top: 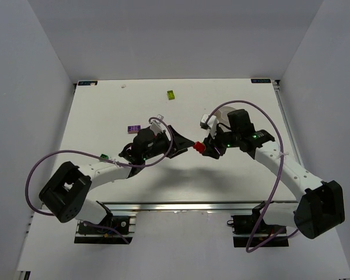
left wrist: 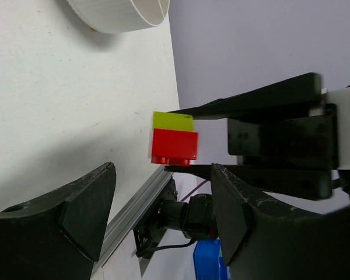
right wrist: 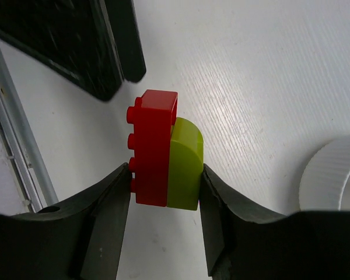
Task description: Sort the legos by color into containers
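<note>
Here, red brick [right wrist: 153,149] against yellow-green brick [right wrist: 184,166].

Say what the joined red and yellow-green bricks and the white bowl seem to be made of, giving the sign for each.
The red brick and yellow-green brick: likely hard moulded plastic, smooth and slightly glossy, with crisp studs and edges. The white bowl: probably plastic too, matt, its wall finely ribbed, perhaps printed.
</note>
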Action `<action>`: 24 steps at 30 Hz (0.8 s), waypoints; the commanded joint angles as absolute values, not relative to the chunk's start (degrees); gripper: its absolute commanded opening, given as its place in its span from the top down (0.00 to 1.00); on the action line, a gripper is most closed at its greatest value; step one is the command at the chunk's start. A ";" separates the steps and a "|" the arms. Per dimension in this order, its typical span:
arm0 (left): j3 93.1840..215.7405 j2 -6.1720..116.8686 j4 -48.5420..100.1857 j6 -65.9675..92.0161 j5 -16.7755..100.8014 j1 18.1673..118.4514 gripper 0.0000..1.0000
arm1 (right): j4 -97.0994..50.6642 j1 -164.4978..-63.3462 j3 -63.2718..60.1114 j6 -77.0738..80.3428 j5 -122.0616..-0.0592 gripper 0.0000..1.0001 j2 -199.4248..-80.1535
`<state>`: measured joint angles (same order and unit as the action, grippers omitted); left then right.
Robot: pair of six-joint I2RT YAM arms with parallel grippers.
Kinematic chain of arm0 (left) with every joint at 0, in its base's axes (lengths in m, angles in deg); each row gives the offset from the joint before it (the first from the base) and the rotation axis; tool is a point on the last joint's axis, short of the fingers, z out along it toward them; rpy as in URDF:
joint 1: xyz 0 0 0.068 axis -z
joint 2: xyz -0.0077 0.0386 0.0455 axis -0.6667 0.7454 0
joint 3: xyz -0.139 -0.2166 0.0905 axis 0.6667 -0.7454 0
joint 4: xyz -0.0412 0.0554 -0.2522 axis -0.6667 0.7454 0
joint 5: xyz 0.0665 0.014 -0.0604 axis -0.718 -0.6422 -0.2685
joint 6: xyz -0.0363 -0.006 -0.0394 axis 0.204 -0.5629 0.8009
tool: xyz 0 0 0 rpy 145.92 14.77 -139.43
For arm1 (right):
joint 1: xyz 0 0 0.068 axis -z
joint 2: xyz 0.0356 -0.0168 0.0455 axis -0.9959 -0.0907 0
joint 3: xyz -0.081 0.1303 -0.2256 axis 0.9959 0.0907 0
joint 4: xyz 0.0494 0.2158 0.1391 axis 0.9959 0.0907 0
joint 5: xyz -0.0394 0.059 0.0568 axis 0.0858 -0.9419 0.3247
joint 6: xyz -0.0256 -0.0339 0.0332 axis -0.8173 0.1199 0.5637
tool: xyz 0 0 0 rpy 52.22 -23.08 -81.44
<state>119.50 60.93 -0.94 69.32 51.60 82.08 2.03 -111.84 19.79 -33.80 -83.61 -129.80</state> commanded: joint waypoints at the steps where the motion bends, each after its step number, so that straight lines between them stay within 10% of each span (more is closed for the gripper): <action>1: 122.01 61.33 -0.64 67.89 51.95 83.11 0.25 | -0.61 -113.09 16.14 -31.81 -84.18 0.96 -130.51; 14: 125.01 63.79 1.64 66.13 51.33 84.70 0.26 | -1.05 -115.56 16.66 -31.11 -83.92 0.96 -130.25; 24: 125.53 65.28 2.44 65.17 51.51 85.05 0.61 | -0.87 -115.73 16.49 -31.11 -84.53 0.83 -129.90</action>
